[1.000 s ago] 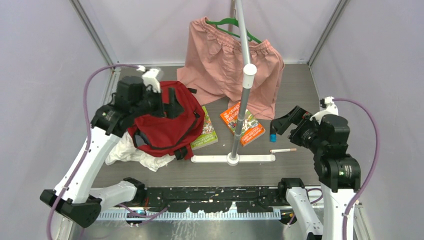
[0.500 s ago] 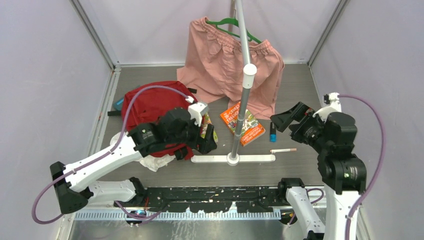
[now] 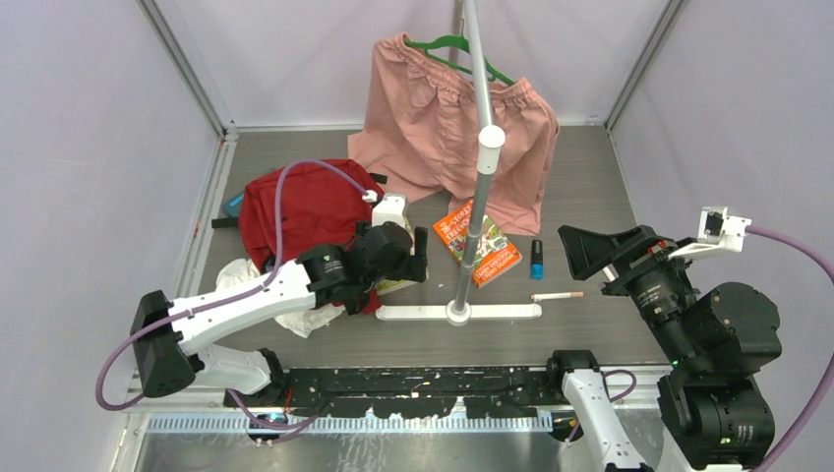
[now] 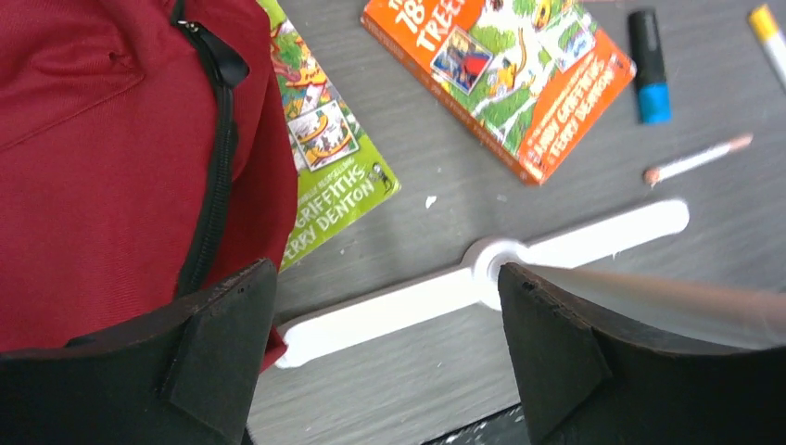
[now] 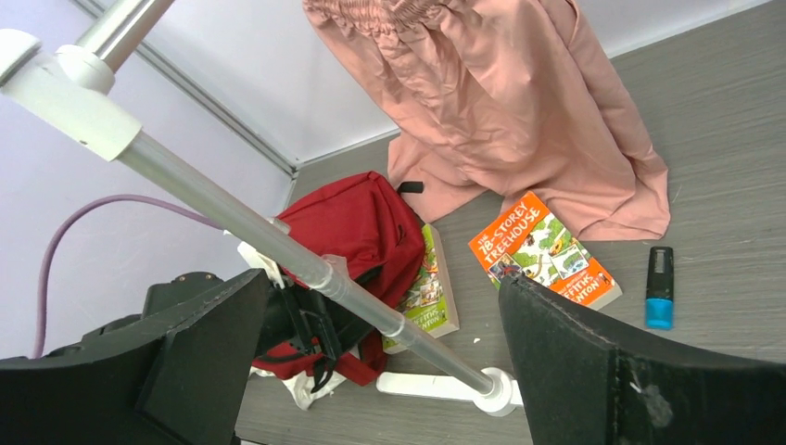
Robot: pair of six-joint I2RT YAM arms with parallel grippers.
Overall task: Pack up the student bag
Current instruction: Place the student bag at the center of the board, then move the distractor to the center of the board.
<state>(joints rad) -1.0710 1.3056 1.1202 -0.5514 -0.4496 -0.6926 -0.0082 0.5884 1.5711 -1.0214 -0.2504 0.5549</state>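
Observation:
The red backpack (image 3: pixel 295 208) lies at the left of the table, its black zipper showing in the left wrist view (image 4: pixel 215 158). A green book (image 4: pixel 324 139) lies partly under its right edge. An orange book (image 3: pixel 500 258) lies right of it, past the pole. My left gripper (image 3: pixel 418 267) is open and empty, hovering over the green book and the backpack's right edge (image 4: pixel 385 306). My right gripper (image 3: pixel 580 246) is open and empty, raised at the right, pointing sideways toward the pole.
A white stand's pole (image 3: pixel 479 167) rises from its base (image 3: pixel 457 312) mid-table. Pink shorts (image 3: pixel 443 118) hang on a green hanger behind. A blue marker (image 3: pixel 537 259) and a pencil (image 3: pixel 557 295) lie at the right. A white plastic bag (image 3: pixel 295 317) lies under the backpack's front.
My left arm swung from over the backpack to its right front edge, over the green book. My right arm drew back to the right and rose.

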